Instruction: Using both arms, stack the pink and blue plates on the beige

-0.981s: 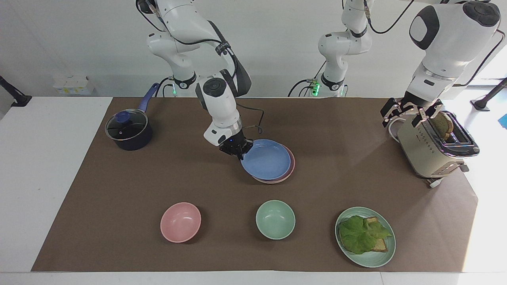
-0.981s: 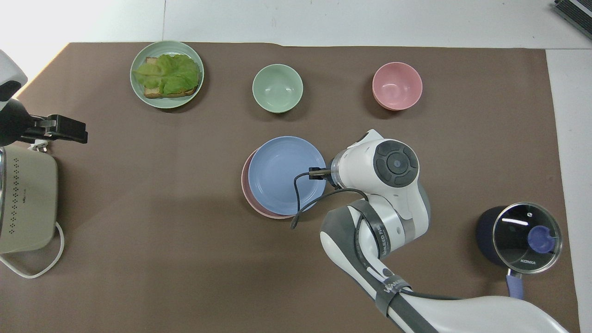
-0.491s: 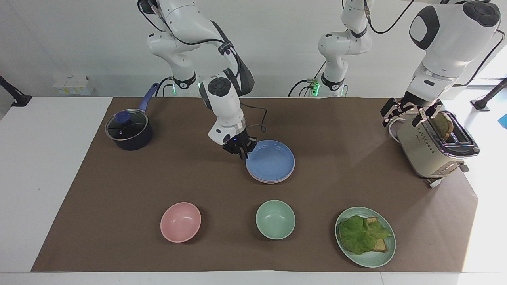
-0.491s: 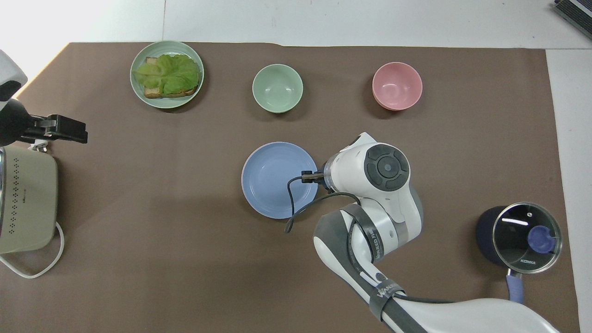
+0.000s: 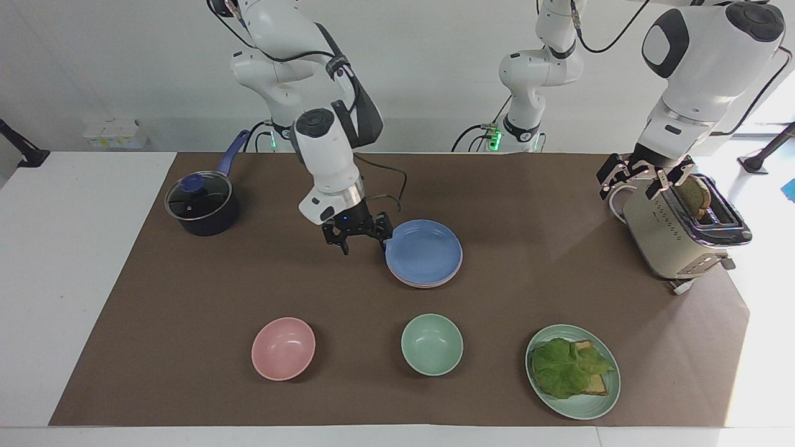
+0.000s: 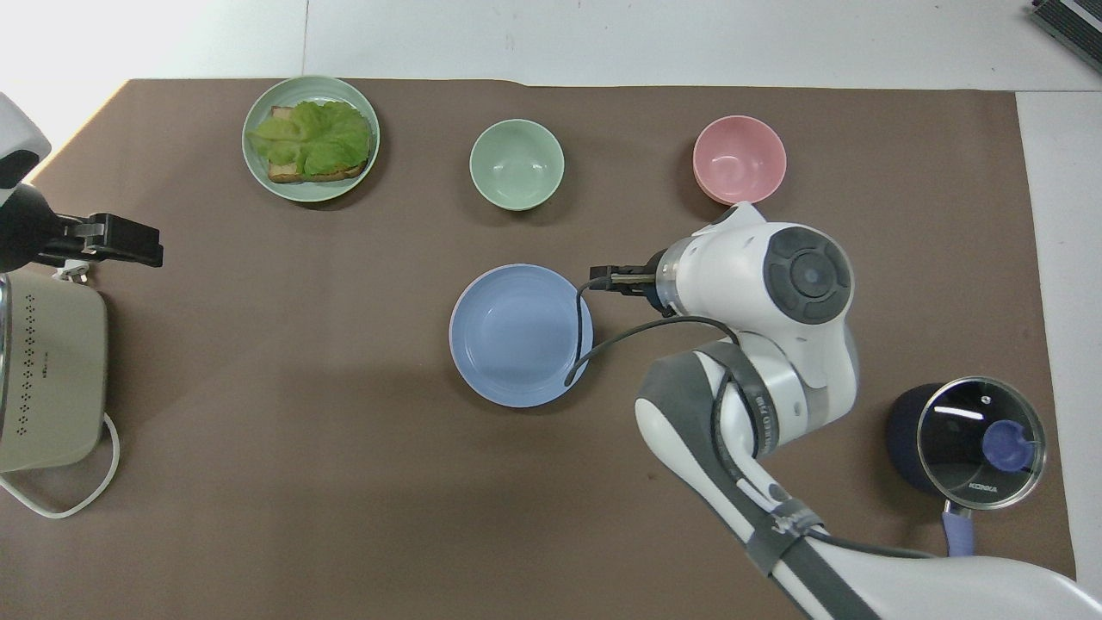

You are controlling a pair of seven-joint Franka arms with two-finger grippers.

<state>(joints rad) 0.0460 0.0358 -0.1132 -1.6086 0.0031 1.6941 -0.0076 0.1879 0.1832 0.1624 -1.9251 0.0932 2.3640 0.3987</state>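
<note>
Nearer the robots than the blue plate [image 5: 424, 248], toward the left arm's end: left gripper [image 5: 646, 179], open, waiting over the toaster [image 5: 671, 233].

Toward the right arm's end: pot [image 5: 202, 208].

Level with the blue plate: right gripper [image 5: 362, 246], jaws apart, empty, just beside its rim.

Blue plate: tops the stack at mid-table. A pink plate [image 5: 417, 283] edge shows beneath it; the beige plate cannot be told apart.

Farther than the blue plate: pink bowl [image 5: 283, 347], green bowl [image 5: 431, 343], green plate [image 5: 584, 410].

Handling note: judged stacked. Lift the right gripper straight up before swinging away, so neither finger nor cable nudges the rim.
</note>
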